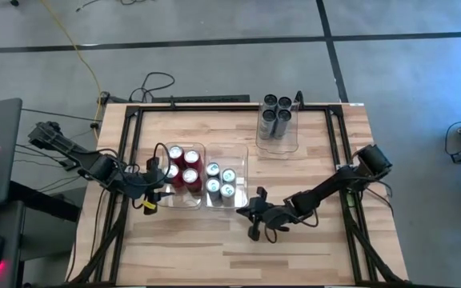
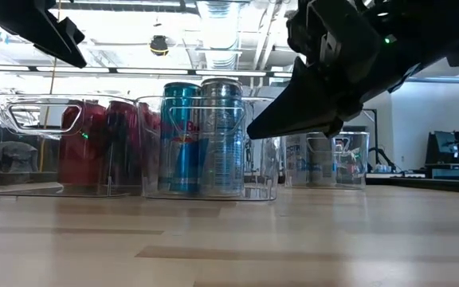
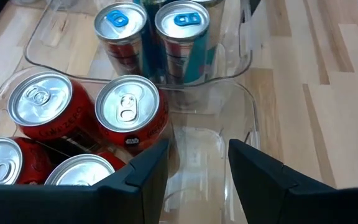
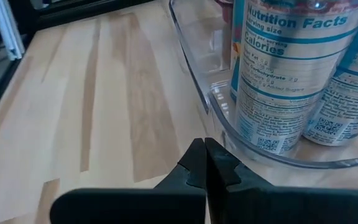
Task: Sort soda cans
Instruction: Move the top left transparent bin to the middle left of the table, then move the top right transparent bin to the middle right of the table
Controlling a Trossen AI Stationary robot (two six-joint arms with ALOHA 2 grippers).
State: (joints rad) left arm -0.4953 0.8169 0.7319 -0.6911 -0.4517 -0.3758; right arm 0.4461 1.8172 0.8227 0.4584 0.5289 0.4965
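Note:
Several red cans (image 1: 181, 166) stand in a clear bin (image 3: 244, 102) at the table's left middle. Beside it, several silver-white cans with blue marks (image 1: 221, 182) stand in a second clear bin (image 4: 194, 74). Dark grey cans (image 1: 277, 112) fill a third bin near the far edge. My left gripper (image 3: 197, 174) hovers open above the red bin's near end, raised well clear in the low view (image 2: 46, 36). My right gripper (image 4: 204, 152) is shut and held off the table, just short of the silver cans' bin at its near right corner (image 2: 253, 131).
Black frame rails (image 1: 126, 152) run along the table's left, right and far sides. A yellow cable (image 1: 86, 64) lies on the floor beyond the far left corner. Bare wood (image 1: 214, 248) stretches along the near edge.

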